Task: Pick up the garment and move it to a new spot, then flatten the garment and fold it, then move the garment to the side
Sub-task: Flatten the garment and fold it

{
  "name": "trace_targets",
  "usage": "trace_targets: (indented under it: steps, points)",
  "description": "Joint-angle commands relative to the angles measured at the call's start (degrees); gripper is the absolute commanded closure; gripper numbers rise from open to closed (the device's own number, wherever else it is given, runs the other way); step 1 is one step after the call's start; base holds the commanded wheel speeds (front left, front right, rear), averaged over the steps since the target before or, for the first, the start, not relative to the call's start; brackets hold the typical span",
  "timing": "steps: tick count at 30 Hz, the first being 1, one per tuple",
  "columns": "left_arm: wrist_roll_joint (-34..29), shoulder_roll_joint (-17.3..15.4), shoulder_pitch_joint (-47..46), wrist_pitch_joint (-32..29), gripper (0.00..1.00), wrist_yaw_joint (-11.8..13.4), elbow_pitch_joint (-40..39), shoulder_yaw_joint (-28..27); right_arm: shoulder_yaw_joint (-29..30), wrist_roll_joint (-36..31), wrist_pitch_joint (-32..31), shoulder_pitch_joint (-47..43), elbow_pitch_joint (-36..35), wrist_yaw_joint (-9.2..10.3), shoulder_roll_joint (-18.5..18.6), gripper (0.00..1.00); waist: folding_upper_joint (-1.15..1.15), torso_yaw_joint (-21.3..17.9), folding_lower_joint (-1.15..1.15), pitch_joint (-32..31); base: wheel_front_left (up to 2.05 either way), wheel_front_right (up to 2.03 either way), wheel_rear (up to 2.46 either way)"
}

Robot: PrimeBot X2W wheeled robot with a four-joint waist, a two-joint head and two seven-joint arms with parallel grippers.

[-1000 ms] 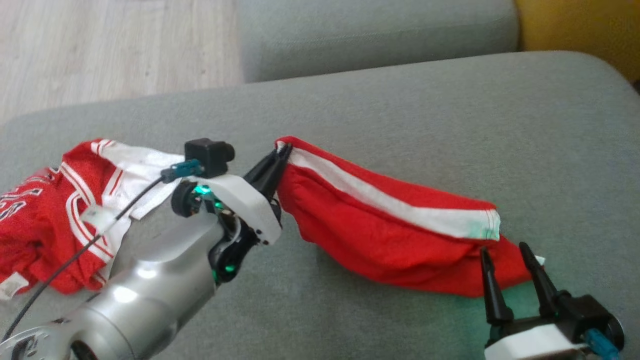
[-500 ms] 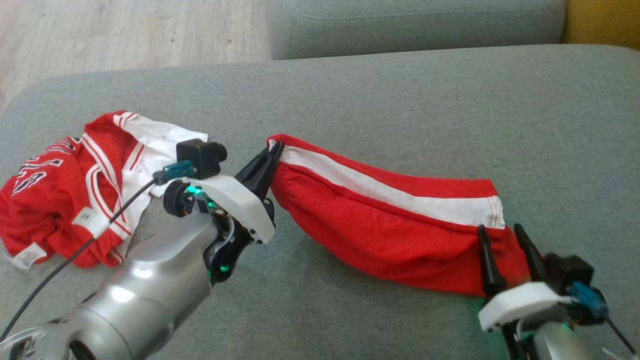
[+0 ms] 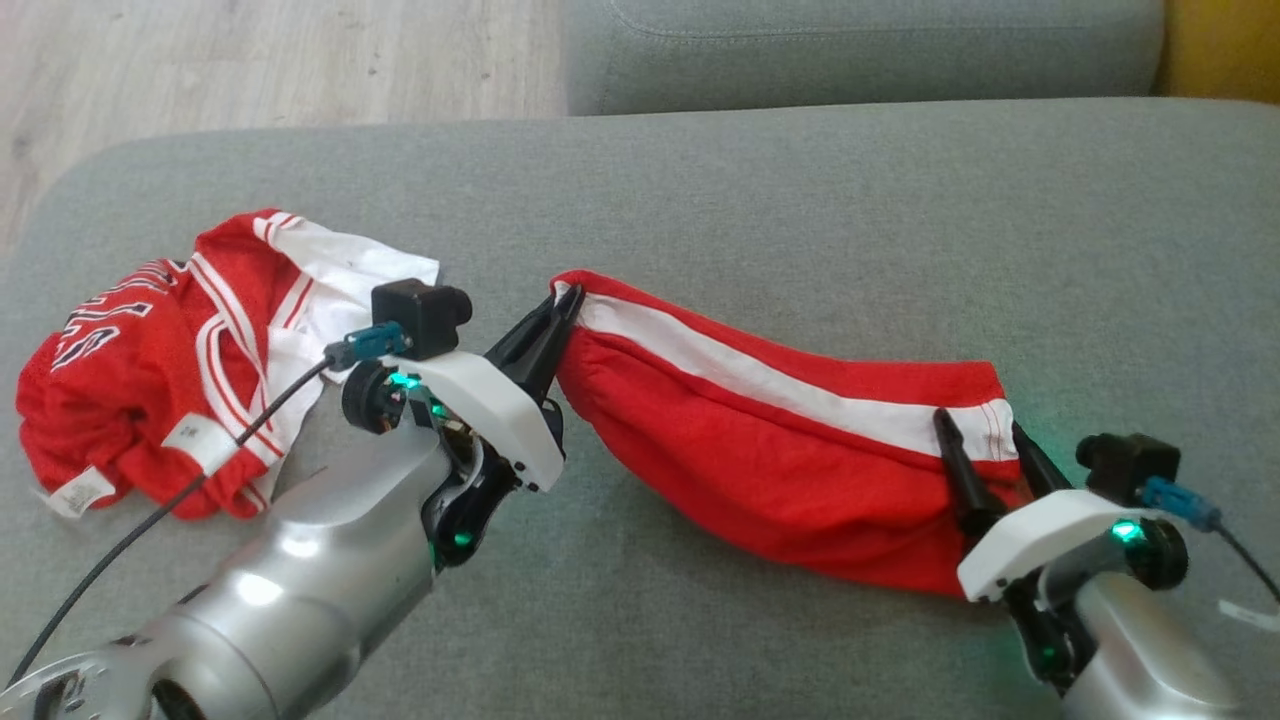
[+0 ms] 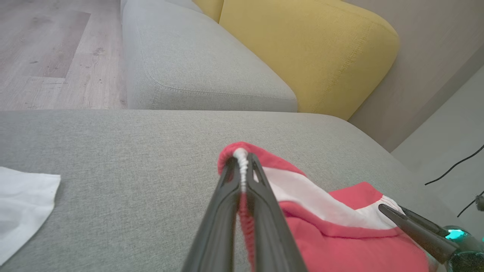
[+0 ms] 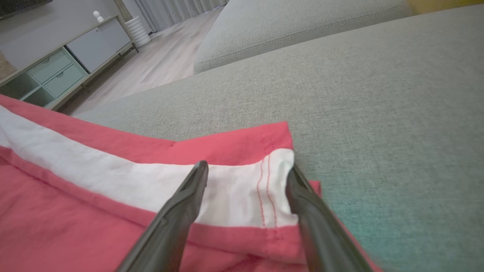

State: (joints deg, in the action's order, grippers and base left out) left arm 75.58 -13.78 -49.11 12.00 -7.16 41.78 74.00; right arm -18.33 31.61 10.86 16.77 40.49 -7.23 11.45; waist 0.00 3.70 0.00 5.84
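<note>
Your left gripper [image 3: 568, 298] is pinched tight on the garment [image 3: 780, 450], a pair of red shorts with a white side stripe. In the left wrist view its two fingers press together on the gathered waistband corner [image 4: 242, 158], with a ridge of white and red cloth squeezed between them. From that held corner the garment runs rightward across the grey sofa seat [image 3: 800, 200], sagging in the middle and lying on the fabric at its far end. Your right gripper [image 3: 978, 425] sits at that far end with its fingers spread apart, nothing clamped. In the right wrist view [image 5: 247, 170] one finger lies over the white stripe and the other at the stitched hem edge, but you cannot tell from these views whether they press on the cloth or hang just above it. To the left of your left arm, a crumpled red and white jersey [image 3: 150, 370] rests on the same seat, apart from the garment. A second grey cushion [image 3: 860, 50] lies beyond the seat, next to a yellow cushion [image 4: 302, 45] and the pale wooden floor [image 3: 250, 60]. A low cabinet [image 5: 56, 64] with drawers and open compartments stands across the room, and whatever is inside them is too small to make out.
</note>
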Motion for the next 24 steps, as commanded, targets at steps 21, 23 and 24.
trace_targets:
  steps: [21, 23, 24]
  points:
    - [-11.72, -1.28, -20.05, 2.95, 1.00, -0.33, -2.03, -9.06, 1.95, 2.54, 1.46, 19.90, -13.40, -0.25, 14.72, 1.00, 0.00, -1.87, 0.00, 5.20, 0.00, 0.00, 0.00]
    - [-15.75, -0.95, -24.48, 2.97, 1.00, -0.26, -2.77, -14.31, 3.26, 1.27, 1.45, 25.84, -14.00, -0.25, 16.12, 1.00, 0.00, -2.54, 0.00, 7.49, 0.00, 0.00, 0.00]
    - [-18.00, -0.61, -26.19, 2.97, 1.00, -0.24, -3.40, -17.10, 3.83, 0.65, 1.52, 28.59, -14.05, -0.25, 16.76, 1.00, 0.00, -2.75, 0.00, 8.37, 0.00, 0.00, 0.00]
